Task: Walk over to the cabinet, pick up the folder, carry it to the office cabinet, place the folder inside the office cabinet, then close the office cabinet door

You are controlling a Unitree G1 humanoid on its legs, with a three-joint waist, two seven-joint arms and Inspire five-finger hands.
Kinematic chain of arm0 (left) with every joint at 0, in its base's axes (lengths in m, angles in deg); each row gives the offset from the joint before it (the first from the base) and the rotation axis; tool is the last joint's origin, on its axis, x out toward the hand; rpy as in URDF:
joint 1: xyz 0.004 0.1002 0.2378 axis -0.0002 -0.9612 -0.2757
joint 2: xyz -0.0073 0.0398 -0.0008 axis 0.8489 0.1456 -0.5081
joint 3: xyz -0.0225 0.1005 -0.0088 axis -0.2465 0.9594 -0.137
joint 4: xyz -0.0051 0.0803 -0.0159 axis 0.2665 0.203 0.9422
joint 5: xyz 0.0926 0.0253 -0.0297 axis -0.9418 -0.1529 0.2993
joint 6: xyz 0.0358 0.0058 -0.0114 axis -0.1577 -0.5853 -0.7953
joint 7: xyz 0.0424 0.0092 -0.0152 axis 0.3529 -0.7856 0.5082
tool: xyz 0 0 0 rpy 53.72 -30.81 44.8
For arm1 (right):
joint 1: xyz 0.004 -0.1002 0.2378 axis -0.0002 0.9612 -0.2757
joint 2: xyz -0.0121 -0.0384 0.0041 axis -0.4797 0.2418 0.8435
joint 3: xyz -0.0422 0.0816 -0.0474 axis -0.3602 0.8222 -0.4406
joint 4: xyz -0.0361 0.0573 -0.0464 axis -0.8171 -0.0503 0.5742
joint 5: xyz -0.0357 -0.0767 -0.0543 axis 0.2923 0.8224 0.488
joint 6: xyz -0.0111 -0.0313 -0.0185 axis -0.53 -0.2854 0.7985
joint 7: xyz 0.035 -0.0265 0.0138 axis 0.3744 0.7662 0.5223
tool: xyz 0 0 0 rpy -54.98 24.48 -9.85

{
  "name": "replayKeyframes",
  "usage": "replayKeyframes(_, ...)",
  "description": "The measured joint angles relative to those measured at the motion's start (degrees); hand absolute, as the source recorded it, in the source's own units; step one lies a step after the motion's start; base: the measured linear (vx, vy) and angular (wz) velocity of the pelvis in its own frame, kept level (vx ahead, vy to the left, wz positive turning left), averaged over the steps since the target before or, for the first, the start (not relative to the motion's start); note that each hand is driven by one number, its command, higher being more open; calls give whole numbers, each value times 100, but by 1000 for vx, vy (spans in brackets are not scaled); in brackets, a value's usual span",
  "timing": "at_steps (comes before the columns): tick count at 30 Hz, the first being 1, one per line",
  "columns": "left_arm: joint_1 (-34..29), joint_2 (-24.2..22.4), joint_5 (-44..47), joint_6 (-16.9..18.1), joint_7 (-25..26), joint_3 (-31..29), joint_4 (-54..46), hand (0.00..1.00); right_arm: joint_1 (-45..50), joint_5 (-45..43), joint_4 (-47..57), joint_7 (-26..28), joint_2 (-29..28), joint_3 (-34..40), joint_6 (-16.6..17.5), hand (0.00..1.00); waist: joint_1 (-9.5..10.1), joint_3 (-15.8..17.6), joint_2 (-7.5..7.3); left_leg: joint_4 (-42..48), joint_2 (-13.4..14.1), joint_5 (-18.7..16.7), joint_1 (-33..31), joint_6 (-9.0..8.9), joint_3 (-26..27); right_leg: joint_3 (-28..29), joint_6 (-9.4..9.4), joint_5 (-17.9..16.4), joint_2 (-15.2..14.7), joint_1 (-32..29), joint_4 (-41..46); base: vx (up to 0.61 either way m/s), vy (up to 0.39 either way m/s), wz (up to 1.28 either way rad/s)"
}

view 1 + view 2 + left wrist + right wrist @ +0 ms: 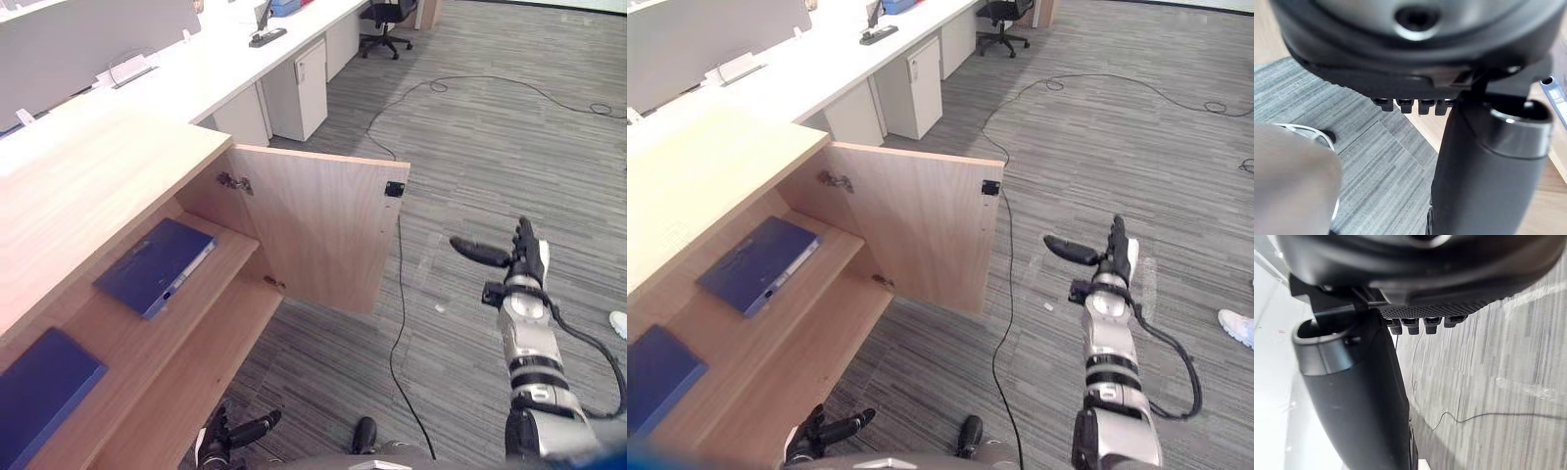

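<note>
Right hand (526, 262) spread flat, empty, apart from cabinet door (323, 230).

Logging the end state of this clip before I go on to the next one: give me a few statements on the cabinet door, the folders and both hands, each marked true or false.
1. The cabinet door stands open. True.
2. The right hand holds a folder. False: it is open and empty, raised over the carpet to the right of the door.
3. A blue folder and a second folder lie inside the office cabinet. True.
4. The left hand presses on the door. False: it hangs low by the cabinet's lower shelf, open, apart from the door.
</note>
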Motion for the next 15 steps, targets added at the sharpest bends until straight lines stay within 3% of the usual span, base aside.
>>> replayKeyframes(2,48,-1,46,9,2,2,5,100,-414,-241,-193,-4,171,-25,11,100,147,108,-2,51,-83,25,-78,42,-49,-38,-8,219,-34,64,-251,-44,17,11)
replayKeyframes(5,54,9,112,17,15,1,18,100,-861,-459,-356,-17,314,-221,15,100,217,146,1,112,-131,35,-235,44,-182,-139,-6,385,-54,113,-499,-30,-4,19)
replayKeyframes(15,98,51,225,135,1,140,22,100,-2138,-656,-853,127,585,-671,143,100,296,412,-29,137,-200,107,-665,91,-452,-356,-10,512,-113,-54,-671,20,-22,14)
